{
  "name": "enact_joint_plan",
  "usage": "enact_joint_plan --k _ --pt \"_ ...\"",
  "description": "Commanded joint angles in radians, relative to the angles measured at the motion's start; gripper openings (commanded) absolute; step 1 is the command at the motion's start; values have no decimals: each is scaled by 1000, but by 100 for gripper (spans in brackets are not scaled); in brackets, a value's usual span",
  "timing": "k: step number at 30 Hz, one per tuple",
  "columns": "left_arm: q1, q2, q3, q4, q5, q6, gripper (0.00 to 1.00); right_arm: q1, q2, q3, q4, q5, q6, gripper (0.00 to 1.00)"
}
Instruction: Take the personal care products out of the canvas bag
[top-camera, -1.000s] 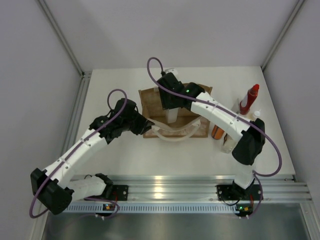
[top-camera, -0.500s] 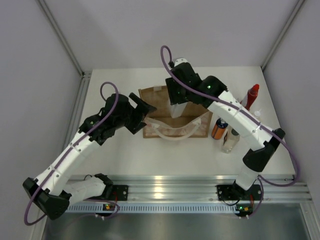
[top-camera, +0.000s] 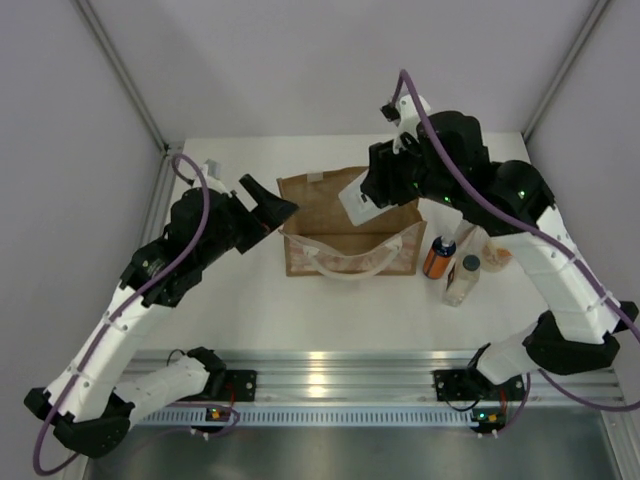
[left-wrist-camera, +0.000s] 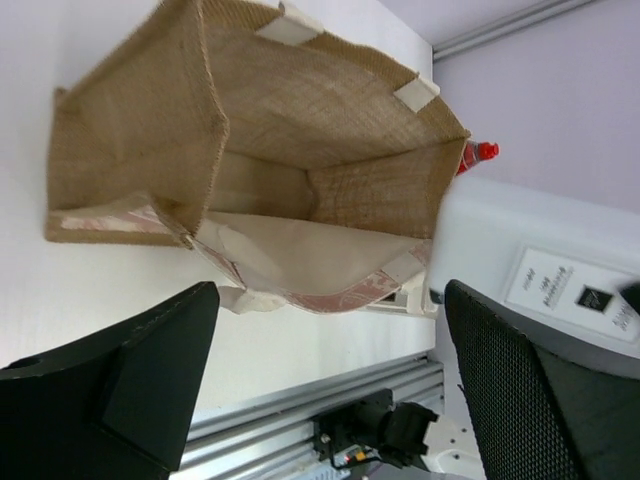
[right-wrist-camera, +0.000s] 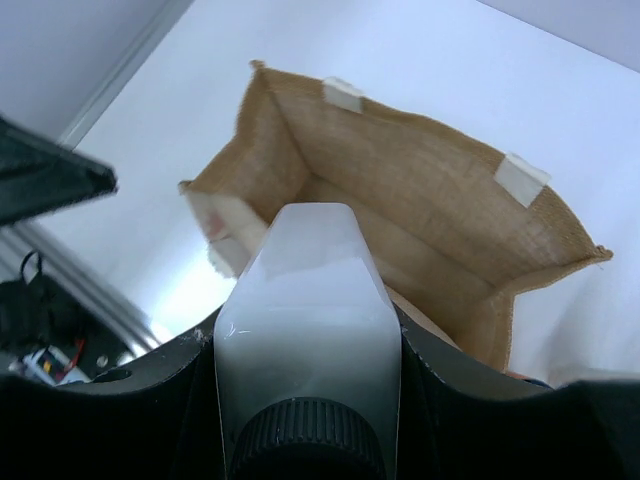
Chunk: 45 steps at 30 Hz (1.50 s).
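While the canvas bag (top-camera: 400, 256) stands on the worktop (top-camera: 240, 292) with its mouth open upward, the right end effector (right-wrist-camera: 306, 395) is clamped on the white squarish bottle (top-camera: 352, 203), one finger on each flat side just above the dark cap (right-wrist-camera: 308, 440). The right wrist view shows this bottle held above the open bag, clear of the woven walls, the cap end toward the wrist and the base pointing down at the bag. In the top view the bottle sits over the far right part of the rim. The left end effector (top-camera: 268, 198) hangs just beside the left end of the bag with its fingers spread apart, gripping nothing and not touching the fabric. The cream handles (top-camera: 345, 262) lie folded over the near front panel. To the right of the bag, the orange bottle (top-camera: 437, 258) and the clear bottle (top-camera: 462, 281) stand upright on the worktop, close together. The red bottle (left-wrist-camera: 478, 153) appears in the left wrist view beyond the bag's far corner.
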<state>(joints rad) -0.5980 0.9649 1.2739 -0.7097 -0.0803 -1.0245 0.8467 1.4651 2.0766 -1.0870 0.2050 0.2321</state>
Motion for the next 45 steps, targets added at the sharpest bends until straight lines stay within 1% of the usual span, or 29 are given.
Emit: enact_joint_plan --k 1,3,7,9,11,16,19,22,24,25,27,28,30,31,33,34,40,43,45 --pt "0 -64 18 27 -123 157 98 15 -109 28 96 -240 -128 0" --pt "1 -77 16 26 -159 185 98 14 -153 -4 98 -344 -175 0" --pt "1 -75 48 4 -260 239 98 15 -198 -35 88 -478 -201 0" --pt "1 -62 74 -34 -300 238 98 22 -195 -49 73 -548 -211 0" --pt "1 -35 119 -50 -344 245 98 46 -168 -52 18 -578 -223 0" --pt "3 14 200 -83 -388 268 98 147 -131 -88 -83 -527 -304 0" --pt "1 15 209 -83 -400 270 98 189 -140 -179 -80 -498 -344 0" --pt "1 9 196 -83 -407 262 98 218 -158 -324 -68 -493 -387 0" --pt "3 3 183 -82 -415 254 98 241 -178 -392 -28 -451 -422 0" --pt "3 1 174 -83 -417 254 98 248 -198 -456 -10 -438 -436 0" --pt "3 -2 168 -83 -420 248 98 276 -224 -524 64 -391 -470 0" --pt "3 -3 163 -82 -426 248 98 282 -259 -603 96 -386 -485 0" --pt "1 -3 160 -83 -430 247 98 284 -291 -686 186 -400 -533 0" --pt "3 -2 159 -83 -437 245 98 285 -316 -767 215 -407 -553 0" --pt "1 0 157 -83 -441 247 98 285 -330 -843 297 -444 -603 0" --pt "3 0 156 -83 -446 247 98 284 -344 -918 330 -453 -628 0" --pt "3 -5 137 -83 -455 238 98 282 -351 -1107 556 -457 -663 0" --pt "3 -11 111 -83 -452 221 98 275 -329 -1159 598 -434 -685 0" --pt "3 -14 101 -83 -449 216 98 255 -312 -1167 602 -449 -686 0"
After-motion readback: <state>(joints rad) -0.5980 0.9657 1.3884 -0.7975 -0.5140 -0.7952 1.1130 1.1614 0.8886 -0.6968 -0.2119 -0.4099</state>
